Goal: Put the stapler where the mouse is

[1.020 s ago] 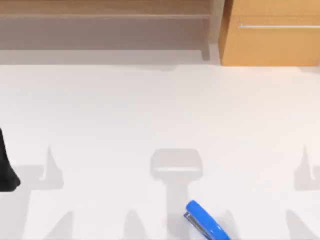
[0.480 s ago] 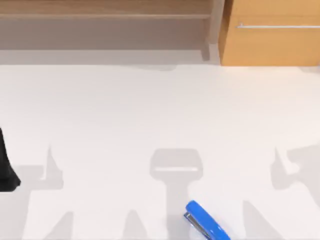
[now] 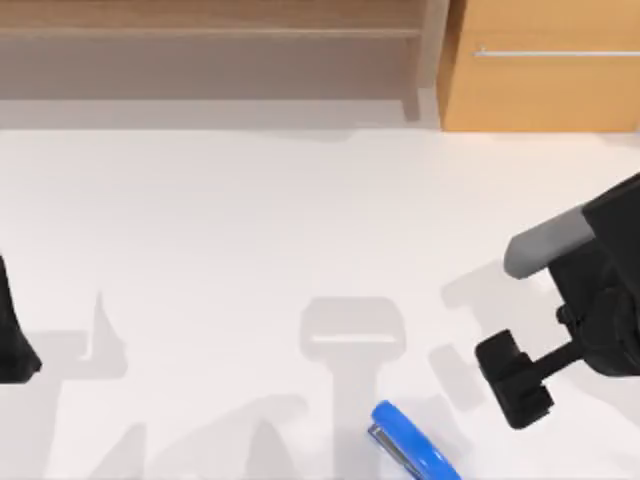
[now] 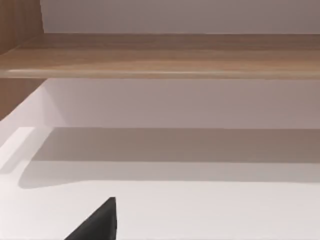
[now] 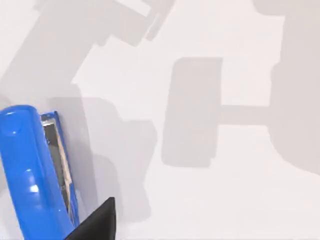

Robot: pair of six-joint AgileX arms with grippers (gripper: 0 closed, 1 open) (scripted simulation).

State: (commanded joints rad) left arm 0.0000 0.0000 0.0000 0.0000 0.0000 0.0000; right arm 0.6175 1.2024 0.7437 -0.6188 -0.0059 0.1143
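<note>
Blue and glossy, the stapler point(image 3: 412, 443) lay flat on the white counter point(image 3: 250, 230) at the near edge, a little right of centre, its rounded end pointing up and left and its far end cut off by the frame. In the right wrist view the stapler point(image 5: 31, 172) showed a silvery-dark metal strip point(image 5: 54, 159) along one side. Just beyond it to the right hung the right hand point(image 3: 512, 377), above the counter and apart from the stapler, with nothing in its grasp; how far its fingers stood apart I cannot tell. At the left edge of the counter sat the left arm point(image 3: 12, 330), parked, its hand's state not readable. Farthest back ran a wooden shelf point(image 3: 210, 32), and right of it a wooden cabinet point(image 3: 540, 90).
</note>
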